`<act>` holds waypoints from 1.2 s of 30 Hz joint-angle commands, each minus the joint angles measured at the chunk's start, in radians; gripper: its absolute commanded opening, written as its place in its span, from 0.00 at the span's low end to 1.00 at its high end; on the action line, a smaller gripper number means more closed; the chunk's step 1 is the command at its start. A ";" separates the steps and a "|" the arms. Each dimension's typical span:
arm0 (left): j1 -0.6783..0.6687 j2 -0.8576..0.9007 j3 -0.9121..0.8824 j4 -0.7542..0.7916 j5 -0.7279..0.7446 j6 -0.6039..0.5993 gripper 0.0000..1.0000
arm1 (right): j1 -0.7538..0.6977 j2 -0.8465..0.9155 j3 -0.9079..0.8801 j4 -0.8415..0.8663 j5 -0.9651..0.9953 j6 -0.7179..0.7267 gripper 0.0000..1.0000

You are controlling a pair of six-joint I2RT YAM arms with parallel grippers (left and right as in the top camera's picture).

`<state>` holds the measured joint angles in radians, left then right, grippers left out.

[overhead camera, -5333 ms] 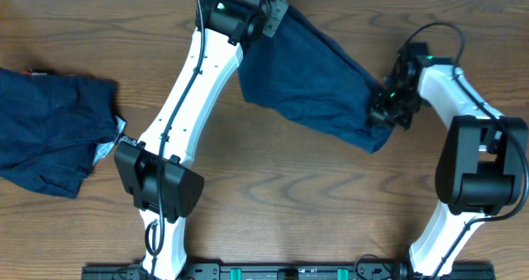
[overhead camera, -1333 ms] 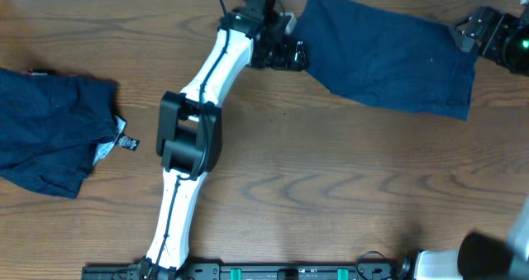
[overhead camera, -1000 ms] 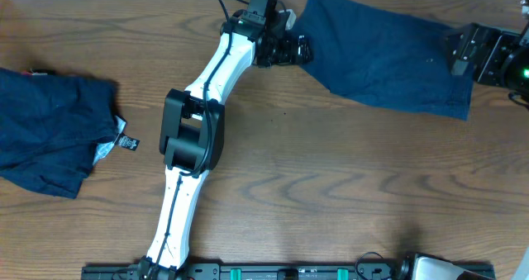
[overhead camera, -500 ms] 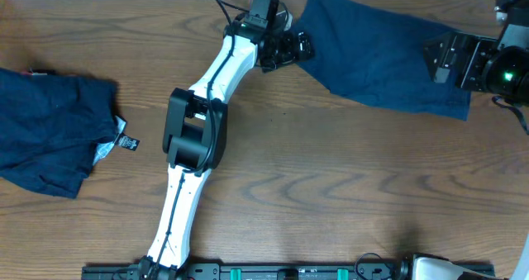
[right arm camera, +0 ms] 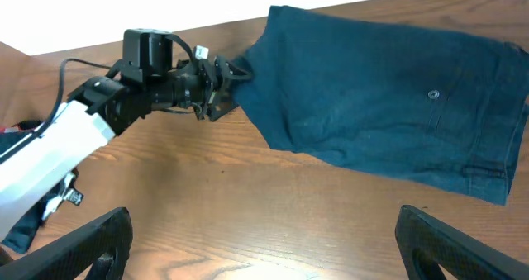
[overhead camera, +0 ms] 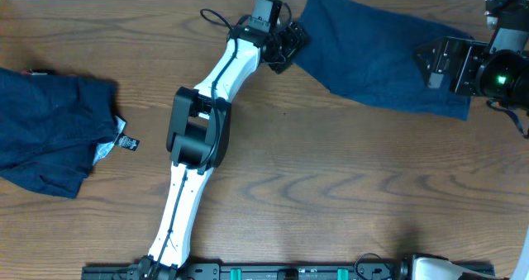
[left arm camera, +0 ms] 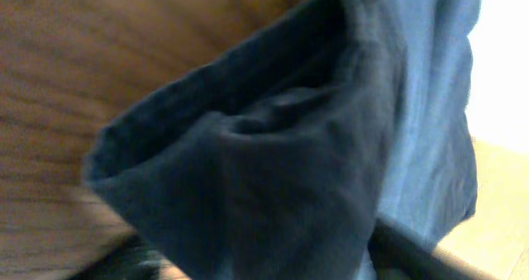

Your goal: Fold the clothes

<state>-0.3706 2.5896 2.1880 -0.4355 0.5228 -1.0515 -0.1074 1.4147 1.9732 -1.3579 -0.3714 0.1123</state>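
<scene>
One pair of blue shorts lies flat in the upper right of the overhead frame, on the wooden table. Its far edge is close to the back edge of the table. No split shows between its legs, so I judge that the folding of this pair is already begun; it looks folded in half, one leg over the other.

The left gripper is at the left corner of these shorts, in the upper middle of the frame. In the left wrist view this corner fills about half of the picture and hides the fingers, so I cannot tell if the jaws are closed on the cloth or only beside it. The right gripper hangs above the right end of the same shorts. Its fingers stand wide apart in its own wrist view, with nothing between them.

A second pair of shorts lies at the left edge of the overhead frame, well apart from both arms. It looks bunched and uneven, with small tags showing at its right side, so it seems not folded.

By my judgement the task is at an early stage: one pair is partly folded and the other is left to fold.
</scene>
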 commanded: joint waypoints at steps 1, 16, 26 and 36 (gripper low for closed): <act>-0.003 0.039 0.008 0.003 -0.003 -0.143 0.06 | 0.010 0.001 0.006 -0.005 -0.003 -0.018 0.99; 0.034 0.040 0.008 -0.327 0.050 0.076 0.06 | 0.010 0.006 0.006 0.009 0.005 -0.021 0.98; 0.051 0.040 0.008 -0.753 -0.266 0.212 0.06 | 0.010 0.043 0.006 0.002 0.004 -0.021 0.99; 0.052 0.040 0.008 -0.911 -0.398 0.135 0.06 | 0.010 0.080 0.006 -0.005 -0.003 -0.021 0.99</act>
<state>-0.3264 2.5637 2.2345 -1.3308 0.3069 -0.8875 -0.1074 1.4761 1.9732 -1.3598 -0.3676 0.1047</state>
